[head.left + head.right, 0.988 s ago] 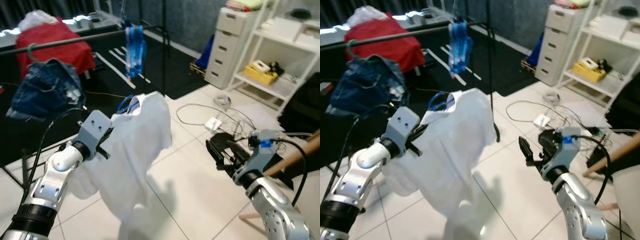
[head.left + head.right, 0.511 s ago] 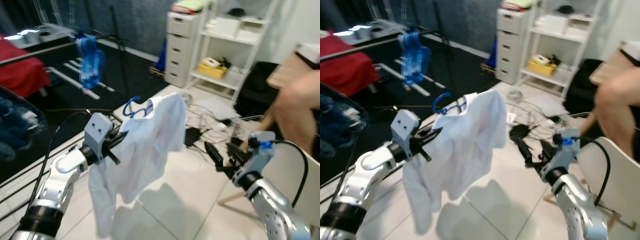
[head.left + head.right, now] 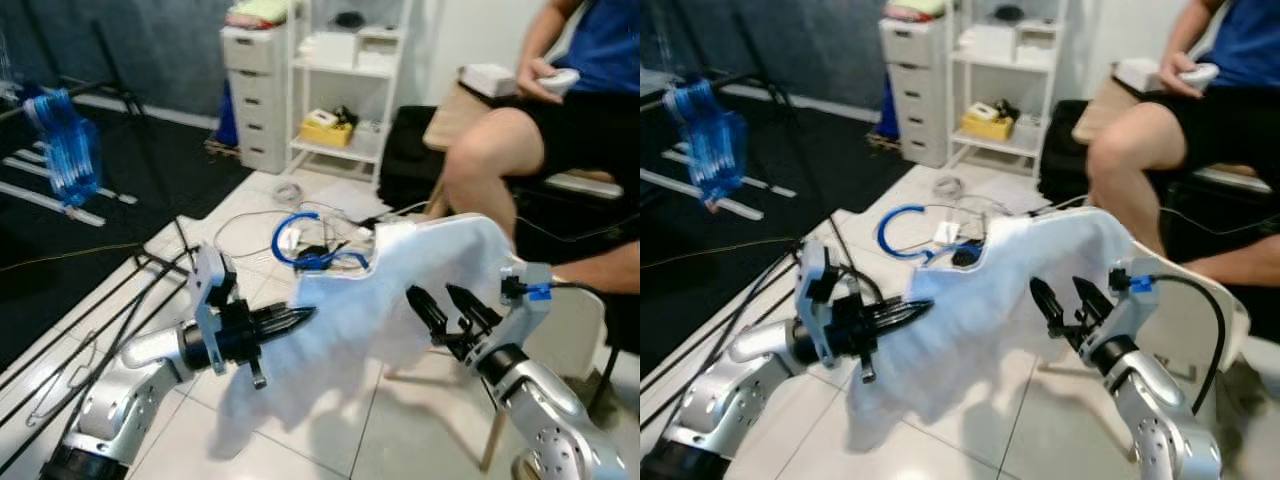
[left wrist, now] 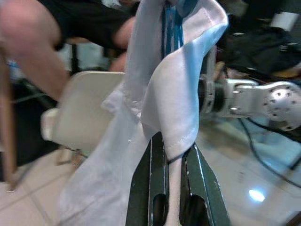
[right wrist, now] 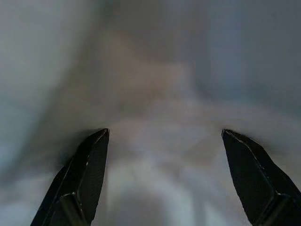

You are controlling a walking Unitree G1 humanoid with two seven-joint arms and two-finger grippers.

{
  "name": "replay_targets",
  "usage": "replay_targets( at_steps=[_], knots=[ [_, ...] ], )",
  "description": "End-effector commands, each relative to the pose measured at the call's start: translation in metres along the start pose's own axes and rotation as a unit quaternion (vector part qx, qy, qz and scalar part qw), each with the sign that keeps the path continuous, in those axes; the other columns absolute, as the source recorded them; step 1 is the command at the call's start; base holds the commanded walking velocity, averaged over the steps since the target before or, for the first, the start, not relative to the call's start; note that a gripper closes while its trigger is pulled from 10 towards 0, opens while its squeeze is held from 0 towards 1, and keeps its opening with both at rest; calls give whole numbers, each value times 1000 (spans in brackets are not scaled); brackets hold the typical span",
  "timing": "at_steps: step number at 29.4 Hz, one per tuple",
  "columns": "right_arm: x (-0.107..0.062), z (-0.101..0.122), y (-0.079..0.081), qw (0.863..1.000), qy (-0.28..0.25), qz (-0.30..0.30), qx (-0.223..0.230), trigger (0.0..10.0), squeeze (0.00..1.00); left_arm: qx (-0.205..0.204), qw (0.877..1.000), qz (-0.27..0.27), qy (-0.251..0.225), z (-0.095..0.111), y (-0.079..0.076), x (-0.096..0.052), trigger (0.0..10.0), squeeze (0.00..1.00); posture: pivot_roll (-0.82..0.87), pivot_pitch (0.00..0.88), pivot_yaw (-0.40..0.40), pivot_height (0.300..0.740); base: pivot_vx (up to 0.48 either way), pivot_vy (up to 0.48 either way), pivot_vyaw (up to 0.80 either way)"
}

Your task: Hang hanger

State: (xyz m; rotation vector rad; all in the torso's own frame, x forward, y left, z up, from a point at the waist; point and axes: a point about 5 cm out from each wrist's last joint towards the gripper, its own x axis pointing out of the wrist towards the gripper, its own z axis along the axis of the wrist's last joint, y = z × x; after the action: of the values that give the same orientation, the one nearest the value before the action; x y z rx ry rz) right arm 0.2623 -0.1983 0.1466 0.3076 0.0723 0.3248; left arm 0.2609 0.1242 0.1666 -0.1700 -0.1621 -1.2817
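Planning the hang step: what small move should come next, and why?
Probably keep turning right, away from the rack: the left claw is shut on the white shirt with its blue hanger, and the head faces a seated person.

Shirt point(image 3: 400, 290) between end effectors; person point(image 3: 560, 110) behind.

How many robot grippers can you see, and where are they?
2. The left gripper is pinched shut on the white shirt that hangs on the blue plastic hanger. The right gripper is open, fingers spread against the shirt's other side.
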Motion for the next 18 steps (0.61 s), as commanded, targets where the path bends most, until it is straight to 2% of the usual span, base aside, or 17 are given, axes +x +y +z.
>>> replay_targets(
  at_steps=[1,6,11,14,18],
  knots=[
    [-2,1,0,1000,-1,3,3,10000,0,2,999,-30,-14,6,-6,5,10000,0,-139,58,45,736,0,0,-781],
    [-2,1,0,1000,1,4,3,10000,0,0,999,-34,-12,7,-7,5,10000,0,-136,57,45,736,0,0,-781],
    [-3,1,0,1000,2,8,4,10000,0,13,1000,-9,-2,11,0,-1,10000,0,-131,54,44,736,0,0,-781],
    [-3,0,2,1000,13,24,-4,10000,0,46,997,58,25,13,18,-19,10000,0,-130,49,45,736,0,0,-781],
    [-3,-3,5,999,25,39,-16,10000,0,66,992,96,44,14,27,-28,10000,0,-126,45,43,736,0,0,-781]
  ],
)
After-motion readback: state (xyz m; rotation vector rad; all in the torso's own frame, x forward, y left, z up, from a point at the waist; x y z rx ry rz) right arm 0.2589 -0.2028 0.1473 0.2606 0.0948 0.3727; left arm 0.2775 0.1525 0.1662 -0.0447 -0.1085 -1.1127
